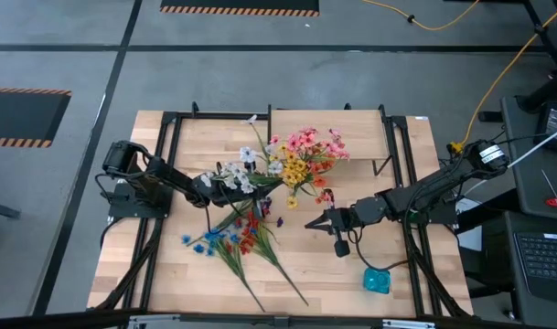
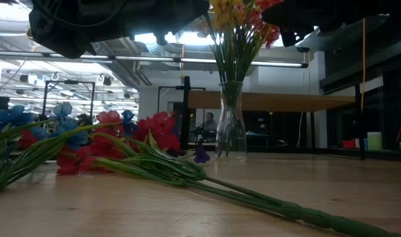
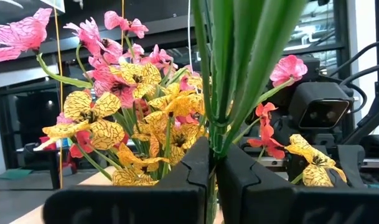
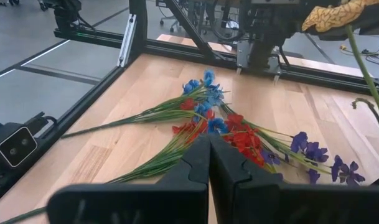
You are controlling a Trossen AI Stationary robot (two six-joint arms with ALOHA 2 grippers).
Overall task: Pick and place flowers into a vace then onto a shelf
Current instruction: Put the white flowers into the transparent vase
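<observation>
My left gripper (image 1: 238,190) is shut on the green stems of a flower spray with white blooms (image 1: 246,169), just left of the vase. The clear glass vase (image 2: 231,125) stands mid-table and holds a bouquet of pink, yellow and orange flowers (image 1: 301,160). Loose red, blue and purple flowers (image 1: 234,236) lie flat on the table nearer the front. My right gripper (image 1: 311,222) hangs shut and empty to the right of the vase, above the table. The shelf (image 1: 351,123) is the raised pale board at the far side. My left gripper pinches a bundle of thin green stems (image 3: 215,134) between its two fingers. The fingers come from the table's left, slanting a little upward, and lie across the stems. The stems rise steeply above the fingers; their lower end is hidden by the gripper.
A small teal object (image 1: 377,281) lies near the front right of the table. Black frame posts (image 1: 173,137) run along both sides of the table and hold up the shelf. The loose flowers' long stems (image 2: 253,197) reach toward the front edge.
</observation>
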